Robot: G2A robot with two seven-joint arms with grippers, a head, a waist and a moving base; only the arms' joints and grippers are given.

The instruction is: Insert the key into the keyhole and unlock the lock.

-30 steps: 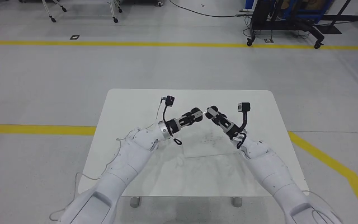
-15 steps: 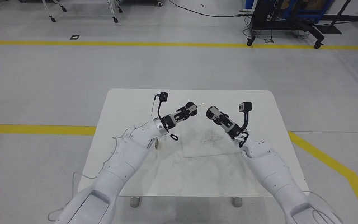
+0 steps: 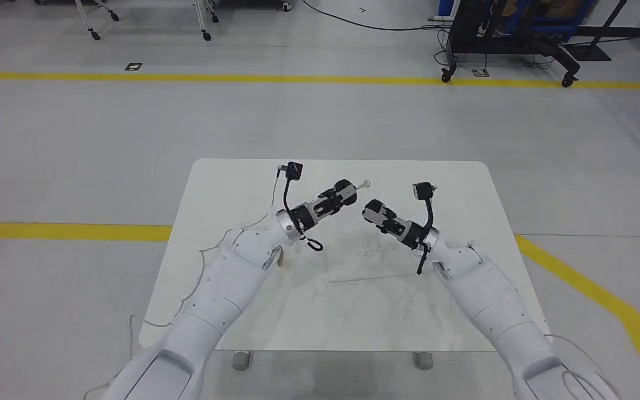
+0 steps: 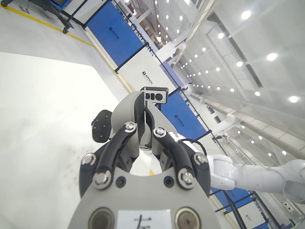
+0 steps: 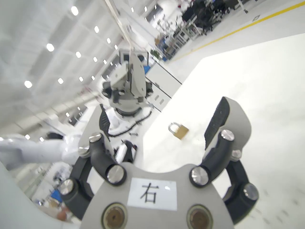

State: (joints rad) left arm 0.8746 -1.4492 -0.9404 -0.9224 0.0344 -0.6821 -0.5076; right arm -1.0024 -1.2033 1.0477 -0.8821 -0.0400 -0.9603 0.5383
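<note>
A small brass padlock (image 5: 179, 131) with a silver shackle lies flat on the white table (image 3: 230, 200). In the right wrist view it is just beyond my right gripper (image 5: 164, 117), which is open and empty with its pads far apart. My left gripper (image 4: 144, 103) is shut, pads pressed together, held above the table's middle. A thin silver key (image 3: 365, 184) sticks out of its tip (image 3: 352, 187). From the right wrist view the key (image 5: 130, 59) is a slim blade above the left gripper (image 5: 129, 72). My right gripper (image 3: 368, 209) hangs a short gap away from the left one, facing it.
Both forearms cross the table's near half. A black cable loop (image 3: 316, 244) hangs under the left wrist. The table's far edge (image 3: 340, 161) runs just beyond the grippers. The table's far corners and side strips are bare. Carts stand on the floor beyond (image 3: 510, 40).
The two grippers were tip to tip; they have drawn apart. The left one rose toward the far edge with the key, the right one turned and pulled back slightly.
</note>
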